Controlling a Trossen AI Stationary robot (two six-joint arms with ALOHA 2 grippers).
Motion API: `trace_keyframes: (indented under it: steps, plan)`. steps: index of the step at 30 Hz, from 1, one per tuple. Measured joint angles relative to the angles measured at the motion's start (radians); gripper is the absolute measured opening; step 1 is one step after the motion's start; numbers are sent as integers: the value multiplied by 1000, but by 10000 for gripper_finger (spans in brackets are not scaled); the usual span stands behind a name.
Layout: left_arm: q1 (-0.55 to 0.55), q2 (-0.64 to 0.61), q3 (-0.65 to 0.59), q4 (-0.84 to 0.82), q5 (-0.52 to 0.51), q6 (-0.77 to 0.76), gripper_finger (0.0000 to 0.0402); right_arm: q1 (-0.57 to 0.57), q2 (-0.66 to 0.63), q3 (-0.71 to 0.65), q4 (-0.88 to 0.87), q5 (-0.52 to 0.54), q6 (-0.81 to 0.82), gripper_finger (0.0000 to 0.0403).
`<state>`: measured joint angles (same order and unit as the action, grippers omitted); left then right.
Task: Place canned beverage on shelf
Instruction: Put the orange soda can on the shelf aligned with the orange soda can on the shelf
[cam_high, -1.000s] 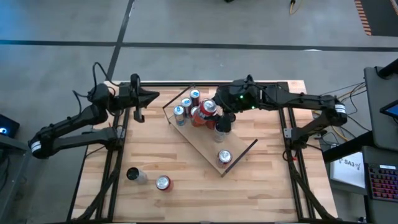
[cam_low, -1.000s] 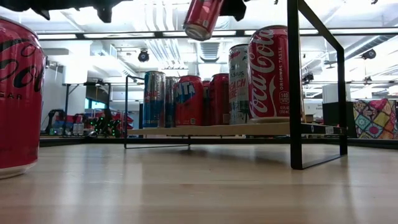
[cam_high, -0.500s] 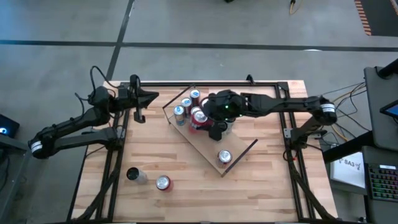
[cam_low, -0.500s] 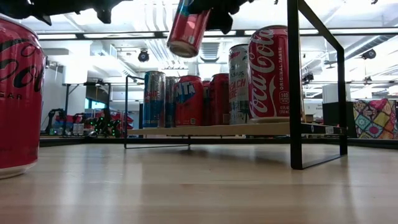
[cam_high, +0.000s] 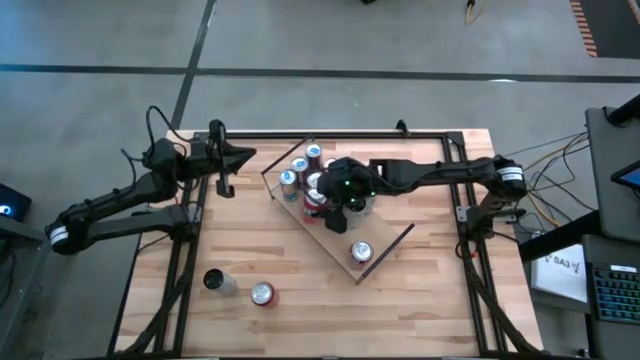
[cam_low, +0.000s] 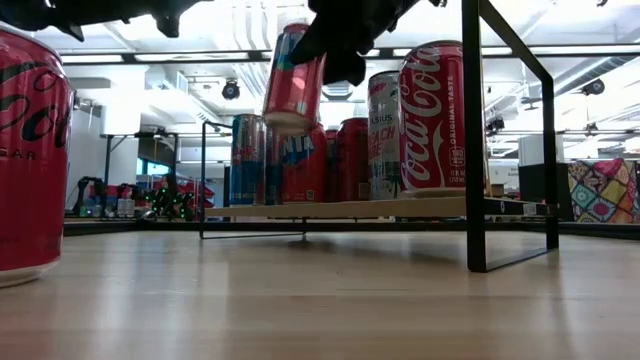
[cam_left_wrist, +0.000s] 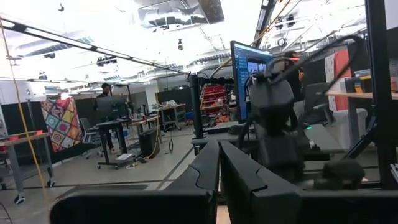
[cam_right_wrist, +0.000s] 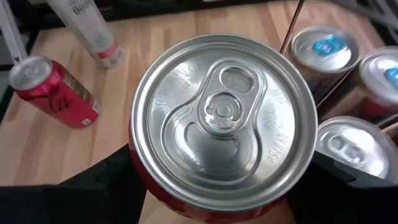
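My right gripper (cam_high: 335, 195) reaches in from the table's right and is shut on a red beverage can (cam_low: 293, 75), whose silver top (cam_right_wrist: 224, 118) fills the right wrist view. The can hangs over the shelf (cam_high: 335, 235), a light-wood board set at a slant mid-table. Several cans (cam_high: 300, 167) stand on the shelf's far-left end, and a red cola can (cam_high: 361, 252) stands near its near-right end. My left gripper (cam_high: 245, 155) waits shut above the table's far-left corner; its shut fingers (cam_left_wrist: 219, 165) show in its wrist view. My right gripper pinches the can's side wall just under the top rim (cam_right_wrist: 140, 171), one dark finger (cam_right_wrist: 115, 177) on each opposite side. The fingers slant down from the table's right. The can hangs tilted, its bottom (cam_low: 288, 120) lowest, level with the tops of the standing cans; whether it touches them, I cannot tell.
A slim pale can (cam_high: 218, 282) and a red can (cam_high: 262, 294) stand on the tabletop near its near-left corner. The shelf's black frame (cam_low: 472, 130) rises at its near-right end. Bare board lies between the can cluster and the cola can.
My right gripper has carried the red can toward the table's left and downward, from above the shelf's middle to just over the cluster of standing cans. The can has stayed tilted in the hold.
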<state>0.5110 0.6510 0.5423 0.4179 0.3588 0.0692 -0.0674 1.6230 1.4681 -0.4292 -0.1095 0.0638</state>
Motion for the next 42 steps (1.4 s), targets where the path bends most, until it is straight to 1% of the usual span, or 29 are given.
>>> trace_keyframes:
  steps: [4, 8, 11, 14, 18, 22, 31, 42]
  plan:
    - [0, 4, 0, -1, 0, -4, 0, 27, 14, 0, 1, 2, 32, 286]
    - [-2, 4, -2, -18, 2, -40, 0, 57, 17, 0, 1, 8, 50, 286]
    - [-8, 4, -17, -9, 58, -79, 0, 80, 18, 0, 1, 68, 60, 286]
    - [-20, 0, -39, 38, 103, -131, 0, 98, 18, 0, 1, 89, 78, 286]
    - [-44, -15, -80, 107, 104, -184, 0, 120, 18, 0, 1, 110, 108, 286]
    - [-68, -30, -93, 121, 105, -211, 0, 135, 18, 0, 1, 129, 130, 286]
    - [-133, -34, -100, 130, 99, -217, 0, 163, 49, 0, 6, 179, 154, 286]
    - [-142, -36, -100, 132, 97, -208, 0, 164, 113, 0, 30, 218, 145, 286]
